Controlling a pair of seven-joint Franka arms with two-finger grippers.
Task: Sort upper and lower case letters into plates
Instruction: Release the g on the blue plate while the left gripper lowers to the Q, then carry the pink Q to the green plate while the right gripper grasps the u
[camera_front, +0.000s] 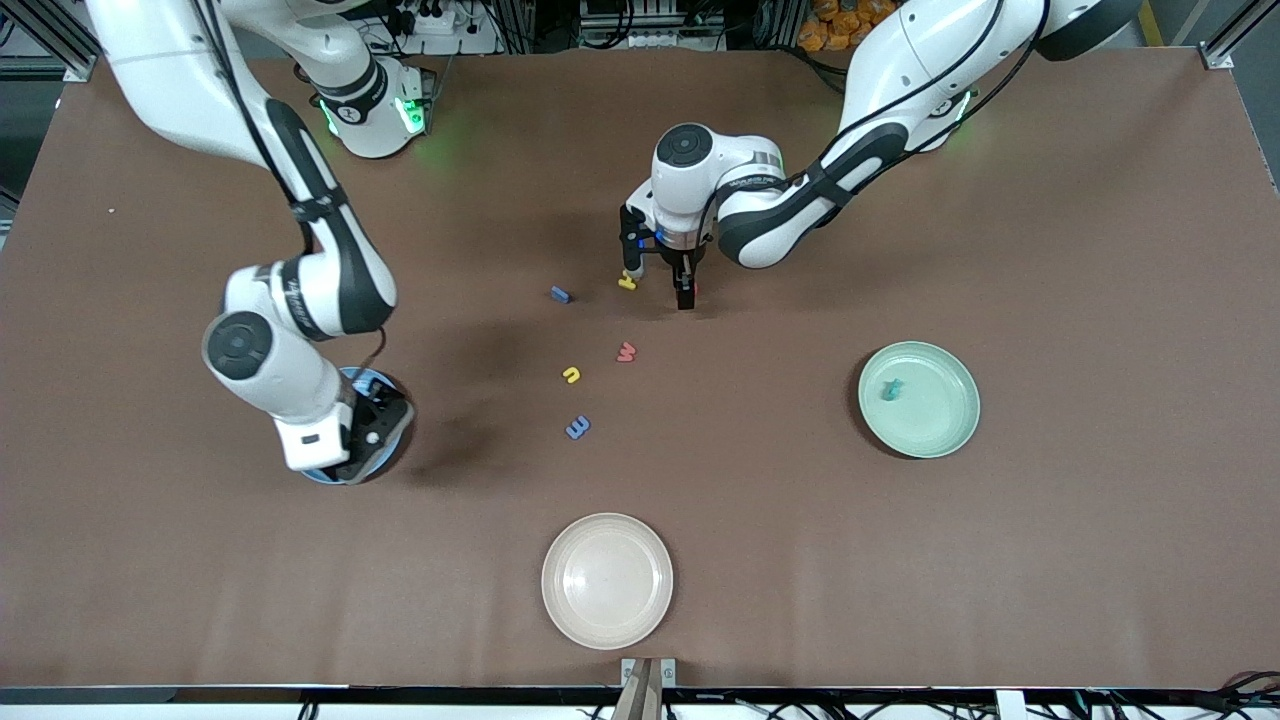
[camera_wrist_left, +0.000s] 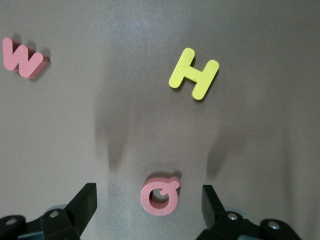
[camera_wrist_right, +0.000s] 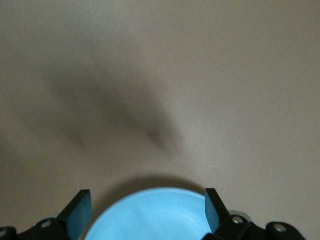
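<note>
While the left gripper (camera_wrist_left: 149, 200) hung low over the table (camera_front: 1050, 250), its fingers (camera_wrist_left: 84, 202) stood wide apart on either side of a pink letter (camera_wrist_left: 161, 196), apparently an upper-case Q, without touching it. The step in hand was judged to be the pick of that letter. The next move called for a short descent and a square closure on so small a piece, then a carry to whichever plate takes its case.

A yellow H (camera_wrist_left: 194, 73) lay near the pink letter, at about one o'clock from it in the left wrist view, and a pink W (camera_wrist_left: 22, 58) at about ten o'clock, well apart.

On the table, a yellow letter (camera_front: 571, 375), a blue letter (camera_front: 578, 427) and another blue letter (camera_front: 560, 294) were unsorted. The mint green plate (camera_front: 940, 435), toward the left arm's end, held one teal letter (camera_front: 891, 389). A cream plate (camera_front: 607, 581), nearest the front camera, held nothing.

The right gripper (camera_wrist_right: 147, 210) hovered over the blue plate (camera_wrist_right: 155, 215), fingers wide and empty. Any letter in that plate was hidden.

Sorting was judged less than half done.
</note>
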